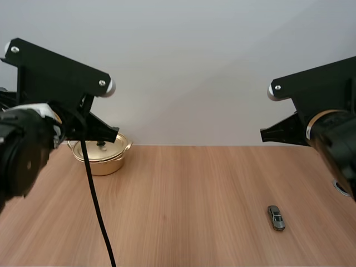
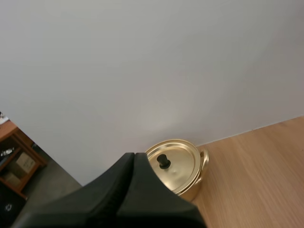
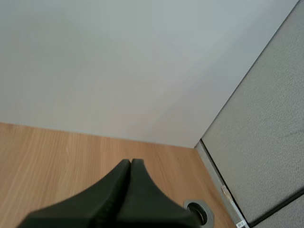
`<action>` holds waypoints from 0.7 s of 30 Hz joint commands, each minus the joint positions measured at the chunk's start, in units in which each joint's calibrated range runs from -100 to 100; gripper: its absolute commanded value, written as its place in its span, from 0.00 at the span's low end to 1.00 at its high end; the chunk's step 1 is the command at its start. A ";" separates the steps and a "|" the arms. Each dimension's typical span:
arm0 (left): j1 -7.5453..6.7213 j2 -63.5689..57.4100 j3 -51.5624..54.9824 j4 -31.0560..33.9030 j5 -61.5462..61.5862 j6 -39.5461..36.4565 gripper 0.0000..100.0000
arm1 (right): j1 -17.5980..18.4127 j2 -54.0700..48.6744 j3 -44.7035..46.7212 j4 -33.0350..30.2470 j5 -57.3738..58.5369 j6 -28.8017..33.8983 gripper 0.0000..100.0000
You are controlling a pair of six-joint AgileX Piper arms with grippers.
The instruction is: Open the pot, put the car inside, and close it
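At the far left, our left gripper (image 1: 113, 133) hangs above the light wooden table (image 1: 183, 189). Its two black fingers are pressed together into one dark wedge and hold nothing. Just beyond and below its tip sits the round gold-coloured metal pot (image 1: 105, 161), close to the table's back edge. Its flat matching lid (image 2: 172, 160) is on, with the small black knob (image 2: 164, 161) upright at the lid's middle. We judge the lid to be this arm's work, since the knob lies just ahead of the wedge. The fingers must part before they can drop around it.

A wide stretch of table separates the pot from the small grey toy car (image 1: 276, 217), which lies toward the right and nearer our side. Its long axis runs roughly from the table's back toward us, the near end leaning slightly right. A pinch across its narrow sides would therefore want fingers closing left to right.

Our right gripper (image 1: 266, 134) hovers high, farther back than the car, its fingers likewise closed on nothing. The car lies below it and toward us, so this arm is by far the nearer one. A round grey grommet (image 3: 198, 211) sits in the table near the right edge.
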 commanded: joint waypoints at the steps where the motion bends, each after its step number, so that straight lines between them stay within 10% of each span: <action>1: 0.04 43.67 -40.59 2.71 47.46 -9.84 0.00 | 0.01 34.45 -2.01 32.42 38.63 -22.62 0.00; 7: 0.04 44.26 -40.59 10.50 34.00 -18.14 0.00 | 0.01 32.70 -4.20 24.12 26.34 -13.17 0.00; 10: 0.04 45.00 -40.59 11.42 33.76 -18.13 0.16 | 0.01 32.70 -8.44 18.66 26.88 -11.46 0.00; 13: 0.04 47.48 -40.59 8.93 35.46 -13.90 0.54 | 0.01 32.70 -13.29 14.65 29.80 -13.08 0.29; 16: 0.04 50.86 -40.59 4.68 36.01 -6.04 1.00 | 0.01 32.70 -17.78 12.09 30.88 -15.06 0.89; 21: 0.04 54.44 -40.59 3.95 31.30 -6.94 1.00 | 0.01 32.70 -23.47 11.80 30.69 -15.48 1.00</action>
